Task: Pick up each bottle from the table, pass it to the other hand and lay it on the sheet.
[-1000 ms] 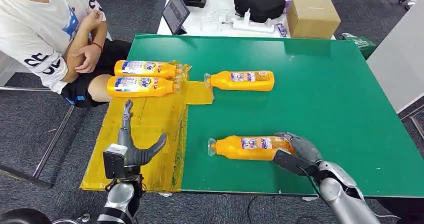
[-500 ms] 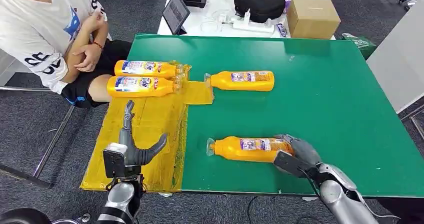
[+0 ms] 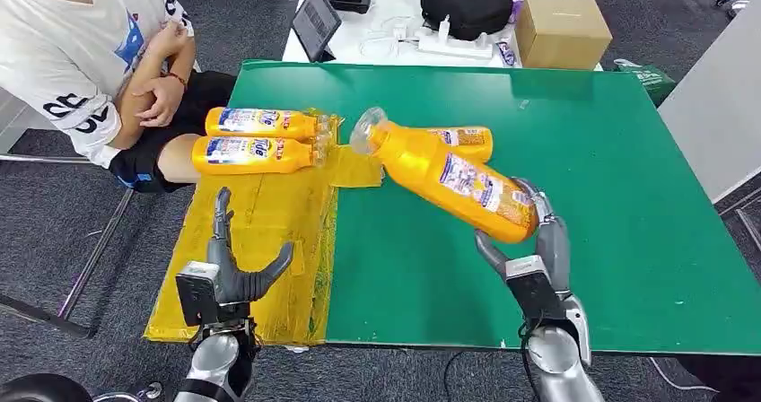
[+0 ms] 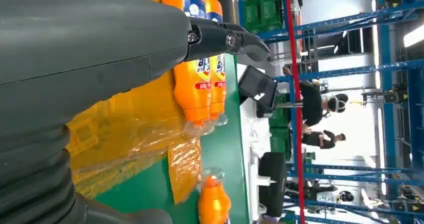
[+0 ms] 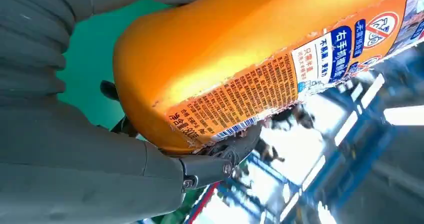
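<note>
With the right hand (image 3: 537, 240) gripping the lifted bottle (image 3: 449, 179) by its base, handover comes next: carry it to the spread-fingered, empty left hand (image 3: 229, 267)

The right hand (image 3: 531, 240) grips 1 orange bottle (image 3: 446, 175) by its base end, clear of the green table (image 3: 610, 205). The bottle is tilted, with its clear cap end raised toward the yellow sheet (image 3: 260, 240). Behind it, a second bottle (image 3: 467, 138) lies on the table, partly hidden. 2 more bottles (image 3: 256, 138) lie side by side at the far end of the sheet. The left hand (image 3: 229, 272) holds nothing, fingers apart, above the near part of the sheet. A seated person (image 3: 99, 61) is beside the table.
</note>
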You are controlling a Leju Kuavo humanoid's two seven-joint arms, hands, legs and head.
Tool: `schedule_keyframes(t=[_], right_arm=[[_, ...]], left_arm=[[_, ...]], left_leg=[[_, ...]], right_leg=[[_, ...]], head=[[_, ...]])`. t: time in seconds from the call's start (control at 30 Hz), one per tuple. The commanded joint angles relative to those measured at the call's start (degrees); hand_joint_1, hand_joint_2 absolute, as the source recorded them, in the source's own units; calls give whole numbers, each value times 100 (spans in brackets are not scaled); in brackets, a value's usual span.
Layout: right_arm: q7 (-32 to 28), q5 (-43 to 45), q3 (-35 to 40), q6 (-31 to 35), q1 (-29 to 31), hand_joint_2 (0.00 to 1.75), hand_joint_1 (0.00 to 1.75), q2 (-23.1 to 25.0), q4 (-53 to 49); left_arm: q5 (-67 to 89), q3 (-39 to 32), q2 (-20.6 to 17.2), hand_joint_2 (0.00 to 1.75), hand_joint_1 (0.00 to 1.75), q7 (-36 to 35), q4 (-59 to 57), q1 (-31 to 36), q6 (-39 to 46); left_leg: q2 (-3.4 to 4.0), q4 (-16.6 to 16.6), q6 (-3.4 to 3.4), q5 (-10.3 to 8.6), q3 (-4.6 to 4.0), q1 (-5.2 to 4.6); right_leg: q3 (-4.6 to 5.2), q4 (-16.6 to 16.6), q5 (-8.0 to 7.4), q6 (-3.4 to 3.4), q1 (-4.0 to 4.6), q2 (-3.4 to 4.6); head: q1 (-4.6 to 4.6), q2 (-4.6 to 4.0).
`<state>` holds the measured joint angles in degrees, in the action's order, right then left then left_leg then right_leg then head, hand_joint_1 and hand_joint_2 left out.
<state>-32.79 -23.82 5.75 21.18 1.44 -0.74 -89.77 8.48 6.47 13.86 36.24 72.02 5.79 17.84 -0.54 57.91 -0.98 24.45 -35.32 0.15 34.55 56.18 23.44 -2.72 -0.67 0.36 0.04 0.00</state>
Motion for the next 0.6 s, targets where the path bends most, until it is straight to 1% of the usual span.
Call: schedule_keyframes(t=[0.03, 0.1, 0.13, 0.17, 0.23, 0.27, 0.33, 0.37, 0.43, 0.47, 0.53, 0.57, 0.6], right_arm=[[-245, 554, -732, 507, -237, 175, 175, 779, -708], [-336, 631, -683, 370, -307, 175, 175, 759, -652], [-366, 621, -646, 335, -323, 175, 175, 761, -584], [-409, 616, -631, 339, -322, 175, 175, 770, -532], [-409, 616, -631, 339, -322, 175, 175, 770, -532], [-437, 584, -588, 307, -314, 175, 175, 744, -479], [-501, 453, -389, 93, -314, 175, 175, 691, -232], [-595, 402, -229, -4, -274, 175, 175, 718, 45], [-721, 316, 31, -122, -189, 175, 175, 781, 505], [-721, 410, 267, -258, -138, 175, 175, 793, 715], [-721, 389, 639, -231, -62, 175, 175, 772, 1065], [-721, 393, 754, -183, -56, 175, 175, 808, 1150], [-721, 393, 754, -183, -56, 175, 175, 808, 1150]], left_arm=[[-442, -182, 81, 175, 0, -61, 12, 65, 71], [-1047, -27, -22, 175, 0, -473, 57, 36, -665], [-1138, 17, -32, 175, 0, -532, 59, 25, -784], [-1130, 48, -28, 175, 0, -530, 52, 19, -785], [-1130, 48, -28, 175, 0, -530, 52, 19, -785], [-1373, 113, -64, 175, 0, -656, 34, 17, -1063], [-2121, 376, -216, 175, 0, -1052, -13, 4, -2078], [-2700, 578, -317, 175, 0, -1359, -87, -5, -2809], [-3358, 876, -453, 175, 0, -1594, -189, -35, -3646], [-3611, 1078, -580, 175, 0, -1656, -242, -52, -4039], [-3813, 1294, -678, 175, 0, -1651, -303, -36, -4378], [-3812, 1327, -686, 175, 0, -1648, -310, -31, -4370], [-3812, 1327, -686, 175, 0, -1648, -310, -31, -4370]], left_leg=[[1, 2, 4, 8, 15, -1], [0, 1, 5, 8, 15, -2], [-2, -2, 4, 4, 11, -4], [2, -3, 7, 10, 25, 0], [3, -2, 3, 5, 12, -3], [8, -1, 6, 11, 24, 0], [8, -3, 4, 6, 17, -4], [11, -3, 6, 12, 29, 1], [8, -10, 5, 6, 30, 0], [17, -13, 7, 11, 45, 4], [29, -14, 4, 8, 32, 1], [40, -17, 7, 13, 48, 3], [35, -16, 7, 9, 39, 2]], right_leg=[[-16, 1, 7, 7, 0, -4], [-16, 0, 8, 8, -1, -6], [-11, -2, 4, 5, -3, -6], [-26, -5, 8, 10, 1, -4], [-11, -3, 3, 5, -3, -1], [-24, -4, 7, 10, 2, 0], [-13, -3, 4, 5, -2, 0], [-26, -6, 7, 10, 3, 0], [-26, -13, 2, 7, 1, 2], [-41, -19, 2, 11, 6, 10], [-27, -16, -4, 6, 2, 23], [-41, -19, -2, 11, 5, 30], [-31, -16, -3, 9, 3, 26]], head=[[-2, 0], [-2, 0], [0, 0], [-2, 0], [-2, 0], [0, 0], [-4, 0], [-2, 0], [0, 0], [-2, 0], [-2, 0], [0, 0], [-2, 0]])
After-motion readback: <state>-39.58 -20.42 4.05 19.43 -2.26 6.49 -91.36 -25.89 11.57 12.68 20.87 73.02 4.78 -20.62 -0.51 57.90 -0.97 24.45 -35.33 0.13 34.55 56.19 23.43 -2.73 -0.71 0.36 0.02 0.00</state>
